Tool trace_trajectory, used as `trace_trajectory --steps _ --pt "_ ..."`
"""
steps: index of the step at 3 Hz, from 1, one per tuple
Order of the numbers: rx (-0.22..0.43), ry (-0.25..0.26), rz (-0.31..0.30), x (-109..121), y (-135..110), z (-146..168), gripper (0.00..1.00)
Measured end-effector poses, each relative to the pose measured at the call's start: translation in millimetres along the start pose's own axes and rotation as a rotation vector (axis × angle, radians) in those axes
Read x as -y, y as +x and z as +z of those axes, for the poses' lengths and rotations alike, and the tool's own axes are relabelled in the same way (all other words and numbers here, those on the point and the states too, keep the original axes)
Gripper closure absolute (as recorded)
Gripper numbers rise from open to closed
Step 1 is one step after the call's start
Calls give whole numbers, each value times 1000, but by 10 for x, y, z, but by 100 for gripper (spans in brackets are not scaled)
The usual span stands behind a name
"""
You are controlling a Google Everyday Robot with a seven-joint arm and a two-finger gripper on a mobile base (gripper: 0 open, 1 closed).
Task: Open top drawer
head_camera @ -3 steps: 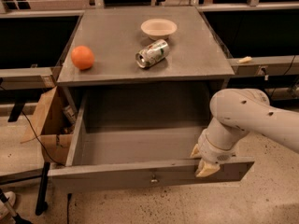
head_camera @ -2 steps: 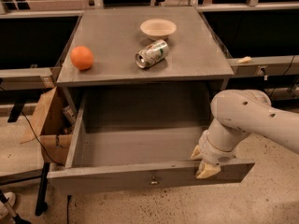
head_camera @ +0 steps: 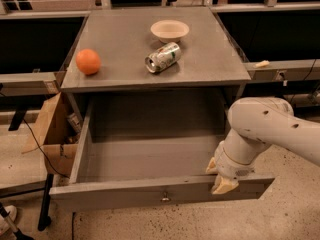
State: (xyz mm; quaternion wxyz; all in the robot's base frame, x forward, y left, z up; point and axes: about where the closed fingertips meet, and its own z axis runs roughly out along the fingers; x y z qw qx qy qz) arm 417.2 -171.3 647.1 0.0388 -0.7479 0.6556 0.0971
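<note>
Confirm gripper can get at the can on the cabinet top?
Probably yes. The gripper sits low at the front rim of the open top drawer; the can lies on the cabinet top, nothing over it.

Top drawer [head_camera: 115, 198], wide, grey and deep, is standing pulled far out beneath the worktop [head_camera: 125, 44], a small round metal knob [head_camera: 164, 198] showing at its front panel's centre; the end effector [head_camera: 220, 176] is sitting at the panel's upper edge, right of centre.
</note>
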Motion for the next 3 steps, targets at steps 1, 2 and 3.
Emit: trace_trajectory --steps 1,2,3 --pt "4 1 -10 -66 -7 -59 14" --pt "6 6 -16 -87 -12 -101 0" --pt "6 6 -16 -87 -12 -101 0"
